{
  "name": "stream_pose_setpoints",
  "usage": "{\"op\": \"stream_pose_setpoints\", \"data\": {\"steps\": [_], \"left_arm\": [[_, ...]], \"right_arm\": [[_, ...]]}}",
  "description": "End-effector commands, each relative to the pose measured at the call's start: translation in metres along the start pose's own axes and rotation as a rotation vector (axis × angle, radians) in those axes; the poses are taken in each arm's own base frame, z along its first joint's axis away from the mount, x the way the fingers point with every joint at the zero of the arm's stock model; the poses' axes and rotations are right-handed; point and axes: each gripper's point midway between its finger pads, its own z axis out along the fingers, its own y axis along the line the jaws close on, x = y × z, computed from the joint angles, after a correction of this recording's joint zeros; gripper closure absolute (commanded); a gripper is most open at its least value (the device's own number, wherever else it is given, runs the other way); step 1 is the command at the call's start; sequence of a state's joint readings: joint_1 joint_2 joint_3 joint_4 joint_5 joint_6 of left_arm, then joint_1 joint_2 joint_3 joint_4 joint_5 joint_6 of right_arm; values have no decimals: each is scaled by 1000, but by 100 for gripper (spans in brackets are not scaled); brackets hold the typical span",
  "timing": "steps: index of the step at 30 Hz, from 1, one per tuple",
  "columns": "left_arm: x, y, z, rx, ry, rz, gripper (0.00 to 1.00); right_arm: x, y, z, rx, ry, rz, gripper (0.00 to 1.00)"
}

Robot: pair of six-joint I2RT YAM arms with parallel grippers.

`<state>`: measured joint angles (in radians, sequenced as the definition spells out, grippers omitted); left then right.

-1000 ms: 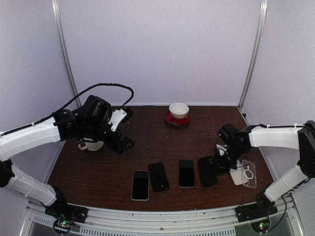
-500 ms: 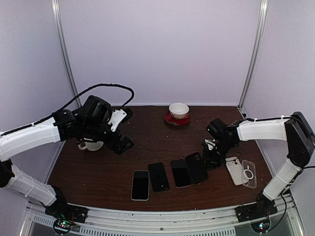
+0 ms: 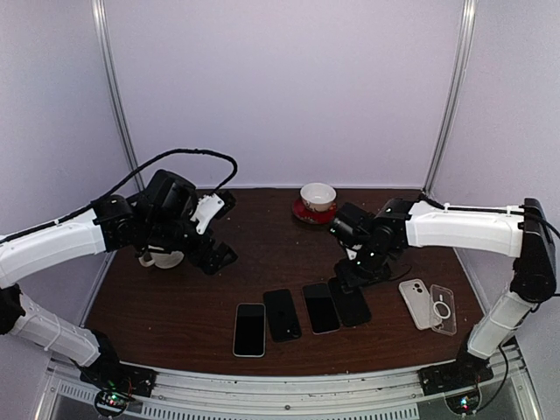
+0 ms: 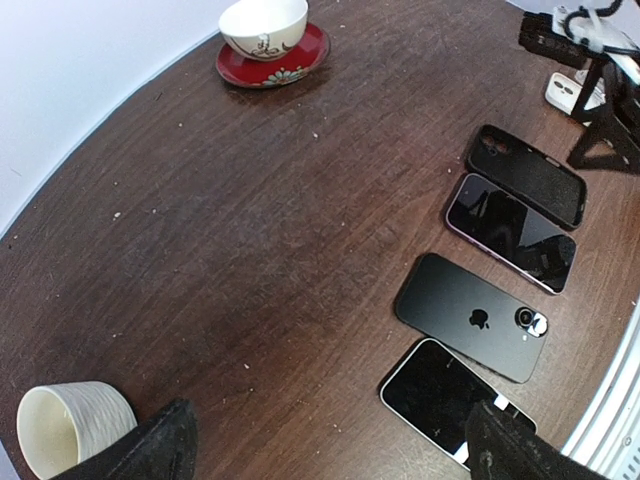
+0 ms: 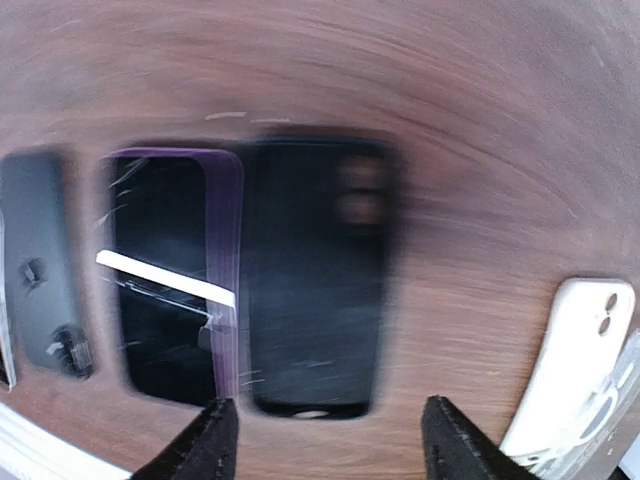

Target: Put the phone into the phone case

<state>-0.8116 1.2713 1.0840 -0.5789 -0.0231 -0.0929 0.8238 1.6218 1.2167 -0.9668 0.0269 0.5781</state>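
Right gripper (image 5: 325, 448): is being held spread above the row of handsets, its fingers straddling the near end of the black case (image 5: 318, 290). Nothing is being pinched.
Left gripper (image 4: 330, 455): is being held wide apart and empty above the left side of the table (image 3: 175, 306), near the ribbed cup (image 4: 70, 425).
Black case: is lying flat at the right end of the row, just beside the purple phone (image 4: 510, 232). Whether the long edges are touching cannot be told.
Other handsets: a black phone (image 4: 470, 315), back up, and a white-edged phone (image 4: 445, 400), screen up, are lying further left. A white phone (image 3: 415, 302) and a clear case (image 3: 444, 311) are lying apart on the right.
Progress: no phone is being shown inside any case. Picking up, aligning and pressing in are all judged to be left.
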Motion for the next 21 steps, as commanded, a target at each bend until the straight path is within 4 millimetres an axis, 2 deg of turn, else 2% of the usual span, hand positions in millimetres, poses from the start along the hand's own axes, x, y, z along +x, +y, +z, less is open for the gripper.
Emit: {"op": "stream_pose_setpoints", "data": {"steps": [1, 5, 8, 14, 21], "left_arm": [[0, 3, -3, -15, -14, 18, 2], [1, 2, -3, -11, -11, 18, 3], [2, 2, -2, -12, -9, 19, 2], [3, 2, -2, -11, -5, 20, 2], [4, 2, 0, -11, 3, 21, 2]], "right_arm": [[-6, 44, -5, 49, -107, -24, 27], [-8, 82, 15, 34, -95, -65, 16], [-7, 99, 31, 24, -61, -83, 1], [2, 106, 51, 25, -23, -92, 2], [15, 109, 70, -10, 22, -62, 17]]}}
